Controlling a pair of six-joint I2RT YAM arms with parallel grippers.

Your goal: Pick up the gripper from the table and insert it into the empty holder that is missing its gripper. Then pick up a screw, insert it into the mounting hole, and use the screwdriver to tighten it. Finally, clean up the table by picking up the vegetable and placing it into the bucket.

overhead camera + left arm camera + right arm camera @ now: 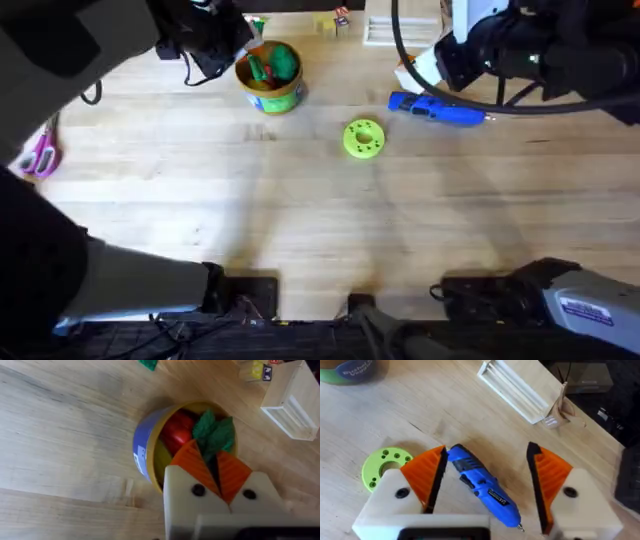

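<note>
bucket (pixel 145 450): contents partly hidden by left tool (pixel 215 467)

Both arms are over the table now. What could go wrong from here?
The right gripper is open astride the screwdriver, whose body lies slanted between the fingers, so closing may twist or roll it. The left gripper hangs shut over the full bucket; dropping lower could tip it.

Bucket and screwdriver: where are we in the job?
Not done yet, though green toy pieces already sit in the bucket under the left gripper, which is shut. In hand: the right gripper, open, straddles the screwdriver lying on the table. Insertion and screw: cannot tell.
</note>
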